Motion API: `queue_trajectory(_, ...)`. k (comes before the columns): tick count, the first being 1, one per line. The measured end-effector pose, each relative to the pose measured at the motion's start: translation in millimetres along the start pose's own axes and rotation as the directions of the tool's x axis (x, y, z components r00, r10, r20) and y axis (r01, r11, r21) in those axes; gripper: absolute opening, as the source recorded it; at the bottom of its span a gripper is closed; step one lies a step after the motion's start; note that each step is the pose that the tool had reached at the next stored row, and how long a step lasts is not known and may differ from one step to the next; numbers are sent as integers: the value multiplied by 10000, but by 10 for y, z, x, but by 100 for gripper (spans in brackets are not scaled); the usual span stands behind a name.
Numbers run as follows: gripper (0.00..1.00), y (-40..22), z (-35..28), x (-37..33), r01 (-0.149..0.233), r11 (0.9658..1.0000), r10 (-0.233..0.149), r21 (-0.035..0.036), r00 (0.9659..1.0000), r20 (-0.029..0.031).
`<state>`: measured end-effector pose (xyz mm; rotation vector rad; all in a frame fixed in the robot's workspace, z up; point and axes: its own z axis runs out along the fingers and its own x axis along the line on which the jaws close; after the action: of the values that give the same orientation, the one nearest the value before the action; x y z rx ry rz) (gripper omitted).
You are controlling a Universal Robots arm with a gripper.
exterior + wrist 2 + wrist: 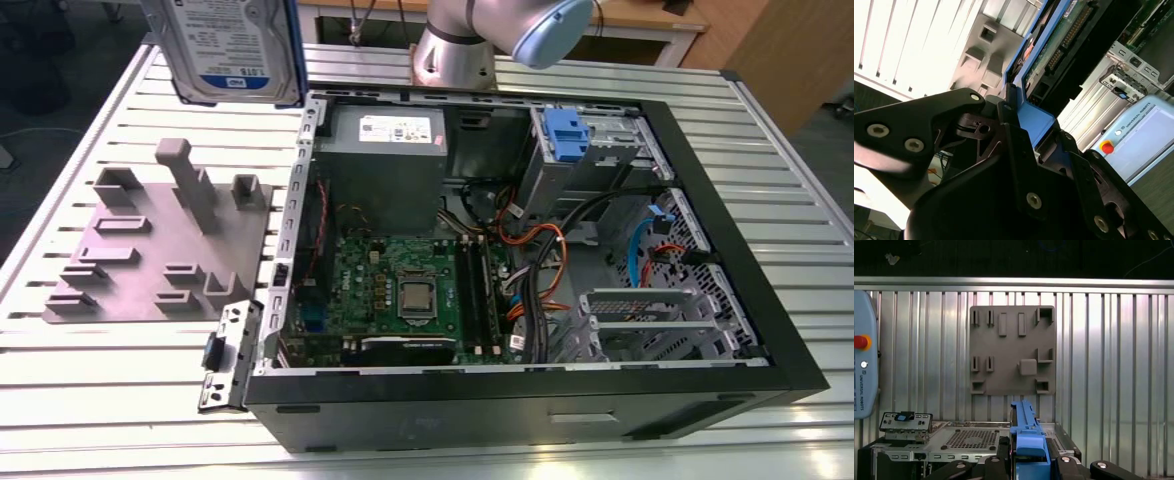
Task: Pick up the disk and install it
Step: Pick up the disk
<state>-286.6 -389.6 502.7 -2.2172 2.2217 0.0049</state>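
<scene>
The disk [227, 45] hangs upright in the air above the table's far corner on the exterior view's left, its white-and-blue label facing the camera and blue rails along its edges. In both wrist views my gripper [1029, 456] [1031, 120] is shut on the disk, its black fingers [1003, 447] clamped on either side of the blue rail [1025, 426]. The second wrist view shows the disk's [1061, 42] green circuit-board underside reaching away from the fingers. The open computer case [534, 395] lies on its side to the disk's right in the exterior view.
A grey moulded plate with upright pegs [154, 245] [1013, 350] lies on the slatted metal table [80, 400], left of the case in the exterior view. Inside the case are a motherboard, cables and a drive cage with a blue clip [567, 135]. The arm's base [461, 50] stands behind it.
</scene>
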Motion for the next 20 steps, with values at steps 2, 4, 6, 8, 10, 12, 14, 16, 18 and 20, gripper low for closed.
queue_trajectory(2,36,-9,0,0,0,10000,0,0,10000,0)
queue_trajectory(4,36,-20,0,0,0,10000,0,0,10000,0)
queue_trajectory(6,36,-29,0,0,0,10000,0,0,10000,0)
queue_trajectory(8,36,-39,0,0,0,10000,0,0,10000,0)
queue_trajectory(10,36,-49,0,0,0,10000,0,0,10000,0)
queue_trajectory(12,36,-59,0,0,0,10000,0,0,10000,0)
queue_trajectory(14,36,-68,0,0,0,10000,0,0,10000,0)
queue_trajectory(16,36,-77,0,0,0,10000,0,0,10000,1)
queue_trajectory(18,36,-86,0,0,0,10000,0,-1,10000,0)
queue_trajectory(20,36,-95,0,0,0,10000,0,0,10000,0)
